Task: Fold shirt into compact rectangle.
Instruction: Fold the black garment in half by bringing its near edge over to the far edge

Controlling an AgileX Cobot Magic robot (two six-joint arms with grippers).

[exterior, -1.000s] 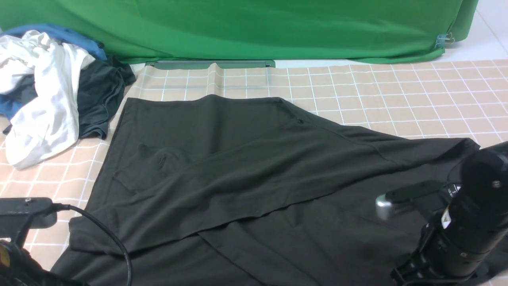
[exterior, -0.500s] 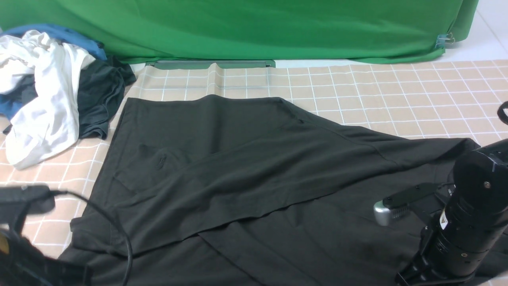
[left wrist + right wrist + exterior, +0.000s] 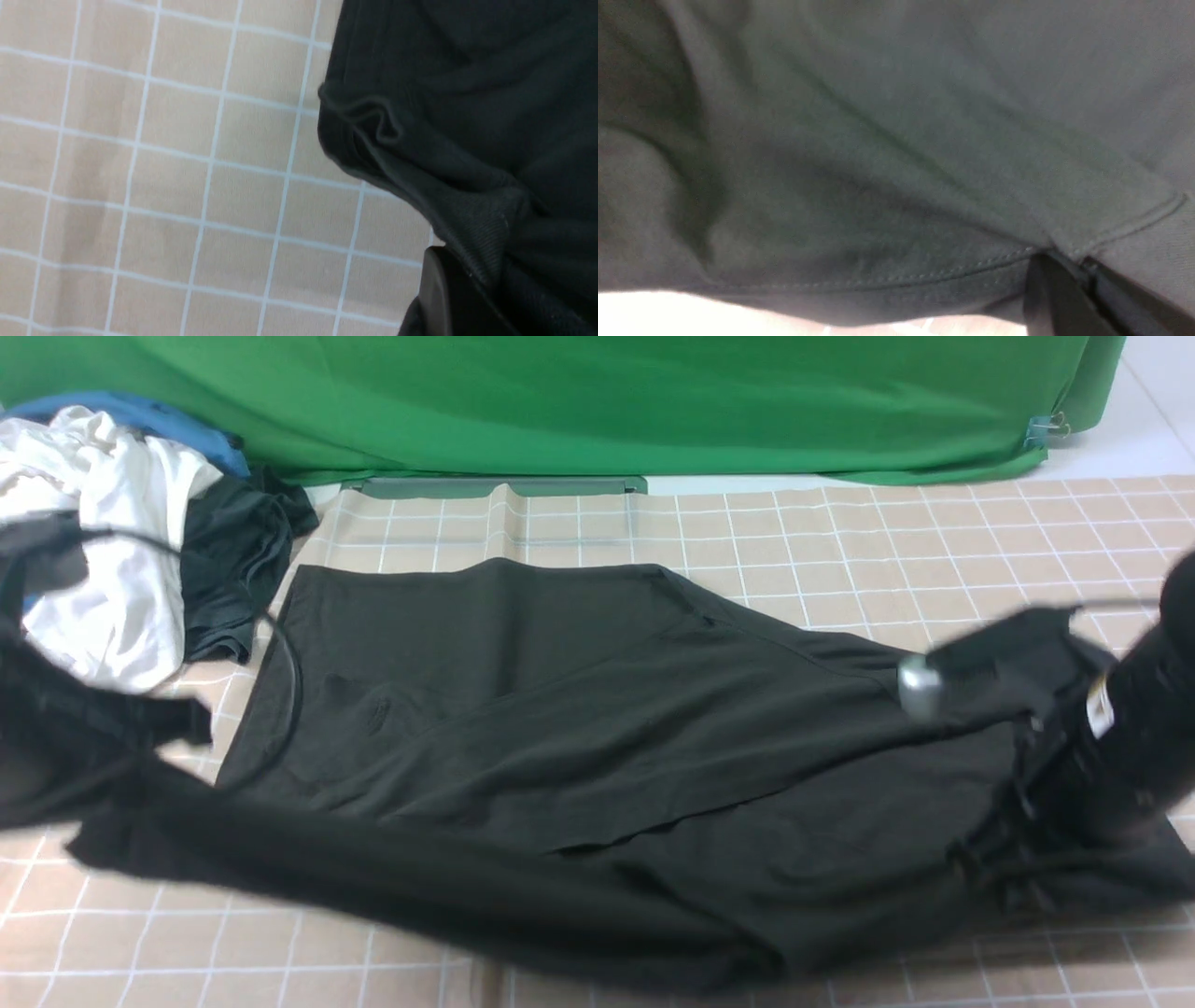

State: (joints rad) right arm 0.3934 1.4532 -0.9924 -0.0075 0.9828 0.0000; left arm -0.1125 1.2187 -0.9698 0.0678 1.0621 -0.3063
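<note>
**Gripping a dark shirt at both ends above a checked surface**

Seen from the robot's side, a wide surface (image 3: 934, 551) is covered with a tan cloth ruled in white squares. Behind it, a bright green backdrop (image 3: 597, 401) hangs across the whole rear of the room. A small metal clip (image 3: 1046, 427) pinches its lower right corner, and pale floor (image 3: 1158, 392) shows past that corner. A flat grey-green strip (image 3: 495, 485) lies along the far edge of the surface, just under the backdrop.

The shirt (image 3: 560, 709), charcoal-black, sprawls across the middle of the surface, with one layer folded diagonally over another. Its near edge is bunched into a long dark roll that sags between the two arms.

The left pincer (image 3: 460, 284) is clenched on the ribbed edge of the shirt. The right pincer (image 3: 1083, 275) is clenched on a stitched hem.

At the far left corner lies a heap of clothes: a white garment (image 3: 112, 607), a blue garment (image 3: 159, 420) behind it, and a dark garment (image 3: 229, 569) beside them, close to the shirt's far left corner.

The left arm (image 3: 56, 737) is a dark blur that covers part of the heap and the shirt's left end. Its black cable (image 3: 280, 663) loops over the cloth. The right arm (image 3: 1120, 728), also blurred, hides the shirt's right end. Fabric fills nearly all of the right wrist view.
</note>
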